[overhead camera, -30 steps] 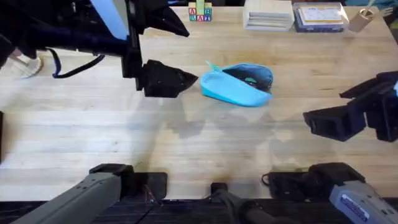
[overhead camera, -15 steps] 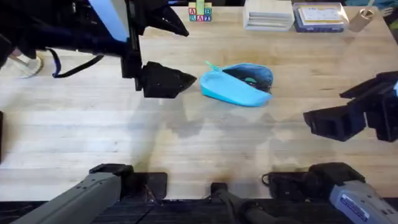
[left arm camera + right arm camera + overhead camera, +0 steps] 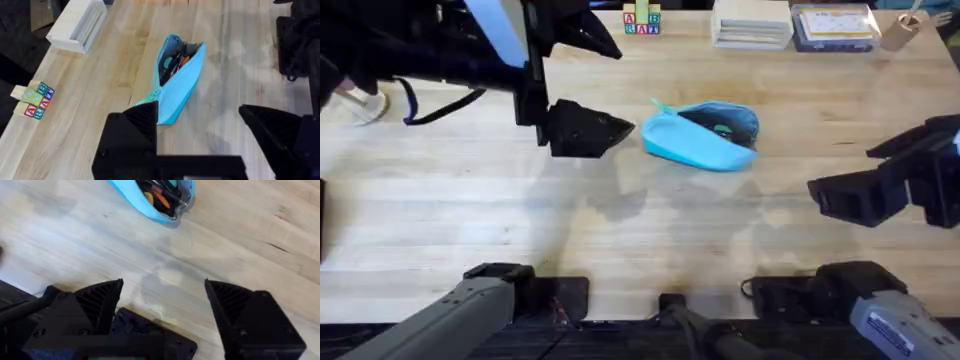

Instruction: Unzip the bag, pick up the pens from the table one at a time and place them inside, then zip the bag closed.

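Observation:
The light blue bag lies on the table behind its middle, its zipper open and the mouth gaping. Inside the bag I see an orange pen among dark items; the orange pen also shows in the bag's mouth in the right wrist view. I cannot pick out the black pen for sure. My left gripper hovers just left of the bag, open and holding nothing. My right gripper hangs open over bare wood, right of and nearer than the bag.
Along the far edge stand lettered blocks, a white box, a blue-lidded box and a small tan cylinder. The blocks and white box also show in the left wrist view.

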Controlling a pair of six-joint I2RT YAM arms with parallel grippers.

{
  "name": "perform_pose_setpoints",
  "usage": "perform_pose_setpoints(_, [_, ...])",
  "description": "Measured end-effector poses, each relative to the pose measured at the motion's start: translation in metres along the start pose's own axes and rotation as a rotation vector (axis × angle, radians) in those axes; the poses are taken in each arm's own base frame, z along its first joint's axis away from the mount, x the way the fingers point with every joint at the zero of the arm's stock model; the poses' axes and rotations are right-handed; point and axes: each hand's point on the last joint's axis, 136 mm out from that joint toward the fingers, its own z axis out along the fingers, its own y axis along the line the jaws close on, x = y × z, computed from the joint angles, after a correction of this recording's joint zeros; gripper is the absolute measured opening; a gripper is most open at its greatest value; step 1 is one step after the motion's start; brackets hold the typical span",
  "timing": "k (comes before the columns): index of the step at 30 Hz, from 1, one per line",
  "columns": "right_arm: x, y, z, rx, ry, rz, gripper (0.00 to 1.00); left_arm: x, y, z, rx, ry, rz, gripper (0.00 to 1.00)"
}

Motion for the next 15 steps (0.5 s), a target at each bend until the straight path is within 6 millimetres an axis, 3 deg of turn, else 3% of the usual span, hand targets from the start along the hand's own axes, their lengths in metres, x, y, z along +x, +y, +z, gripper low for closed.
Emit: perform_pose_setpoints(15, [0.0000,0.0000,0.0000,0.000,0.000,0.000,0.998,-0.0013,0.0036,0.0000,-0.013,-0.003,0.019,0.994])
